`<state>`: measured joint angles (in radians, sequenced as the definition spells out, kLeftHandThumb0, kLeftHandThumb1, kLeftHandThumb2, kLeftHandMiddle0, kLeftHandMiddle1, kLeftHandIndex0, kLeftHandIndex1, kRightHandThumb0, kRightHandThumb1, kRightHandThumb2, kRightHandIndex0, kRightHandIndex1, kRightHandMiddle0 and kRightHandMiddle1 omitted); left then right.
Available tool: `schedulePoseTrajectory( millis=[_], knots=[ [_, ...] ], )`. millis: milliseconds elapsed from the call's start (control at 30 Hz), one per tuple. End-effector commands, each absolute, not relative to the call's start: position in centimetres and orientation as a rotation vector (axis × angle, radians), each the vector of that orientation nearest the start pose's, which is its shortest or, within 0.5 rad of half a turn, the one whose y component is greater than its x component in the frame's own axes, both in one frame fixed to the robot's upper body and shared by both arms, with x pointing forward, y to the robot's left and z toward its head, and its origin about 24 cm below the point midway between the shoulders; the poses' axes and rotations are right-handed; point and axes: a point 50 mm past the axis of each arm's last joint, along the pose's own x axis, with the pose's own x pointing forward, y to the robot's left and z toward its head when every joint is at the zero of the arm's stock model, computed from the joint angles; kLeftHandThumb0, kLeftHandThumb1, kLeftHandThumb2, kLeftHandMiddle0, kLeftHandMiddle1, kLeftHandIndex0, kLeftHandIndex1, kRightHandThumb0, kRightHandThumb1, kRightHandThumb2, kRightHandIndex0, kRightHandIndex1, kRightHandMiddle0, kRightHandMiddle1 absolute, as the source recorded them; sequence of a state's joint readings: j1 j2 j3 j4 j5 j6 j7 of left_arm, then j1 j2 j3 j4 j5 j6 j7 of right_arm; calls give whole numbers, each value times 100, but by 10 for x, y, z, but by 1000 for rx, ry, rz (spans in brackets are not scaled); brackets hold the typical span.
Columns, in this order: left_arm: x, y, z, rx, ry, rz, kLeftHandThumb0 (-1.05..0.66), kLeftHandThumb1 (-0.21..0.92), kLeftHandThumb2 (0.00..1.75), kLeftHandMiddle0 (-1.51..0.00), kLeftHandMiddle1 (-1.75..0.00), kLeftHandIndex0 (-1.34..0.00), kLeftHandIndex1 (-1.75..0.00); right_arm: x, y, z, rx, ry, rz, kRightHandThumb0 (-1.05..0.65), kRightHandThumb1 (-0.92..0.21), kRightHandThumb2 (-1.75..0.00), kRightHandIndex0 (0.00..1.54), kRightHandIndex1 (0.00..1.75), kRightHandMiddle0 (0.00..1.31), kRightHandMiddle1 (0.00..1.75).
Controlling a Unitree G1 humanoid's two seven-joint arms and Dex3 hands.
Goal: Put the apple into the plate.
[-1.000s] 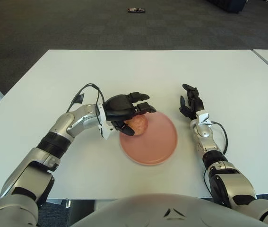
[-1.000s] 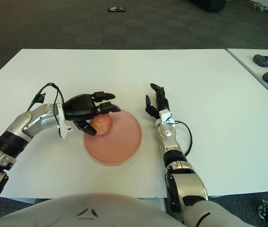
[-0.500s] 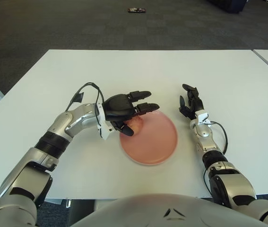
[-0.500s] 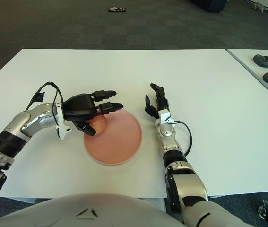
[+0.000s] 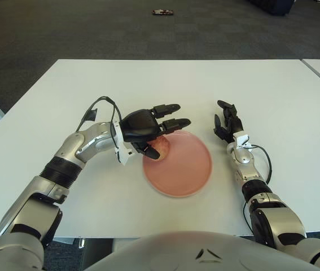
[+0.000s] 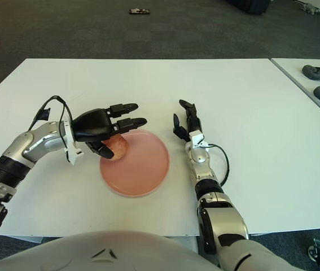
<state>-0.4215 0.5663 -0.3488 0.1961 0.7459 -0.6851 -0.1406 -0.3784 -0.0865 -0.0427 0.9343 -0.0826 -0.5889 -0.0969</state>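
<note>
1. The pink plate lies on the white table, nearest the robot; its right half is bare.
2. The apple sits at the plate's left edge, partly hidden under the left hand; that hand arches over it with fingers stretched out toward the right and the thumb down beside the fruit; I cannot tell whether it still touches the apple.
3. The right hand shows just right of the plate, fingers relaxed and holding nothing.
4. Farther off, a small dark object lies on the grey carpet beyond the table.
</note>
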Motion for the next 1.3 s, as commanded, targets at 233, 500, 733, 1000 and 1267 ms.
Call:
schedulePoseTrajectory(
  millis=[233, 500, 733, 1000, 1267],
  knots=[
    [297, 152, 136, 1245, -707, -494, -105, 92, 95, -1, -1, 0, -24, 284, -161, -32, -118, 87, -8, -72, -92, -72, 23, 0, 0, 63],
    [304, 174, 142, 831, -520, -252, -100, 92, 90, 0, 0, 0, -23, 283, -161, -32, -103, 87, 5, -72, -92, -72, 23, 0, 0, 60],
    [302, 184, 145, 629, -514, -138, -90, 92, 92, -1, 0, 0, -18, 282, -161, -32, -90, 90, 0, -72, -92, -72, 24, 0, 0, 57],
    [309, 198, 137, 546, -486, 23, -88, 92, 100, -1, 0, 0, -9, 282, -163, -32, -79, 93, 1, -74, -92, -74, 27, 2, 0, 58],
    [307, 204, 134, 414, -447, 176, -96, 92, 107, 0, 0, 0, -5, 281, -163, -31, -75, 85, -6, -74, -92, -74, 29, 3, 0, 61]
  ],
)
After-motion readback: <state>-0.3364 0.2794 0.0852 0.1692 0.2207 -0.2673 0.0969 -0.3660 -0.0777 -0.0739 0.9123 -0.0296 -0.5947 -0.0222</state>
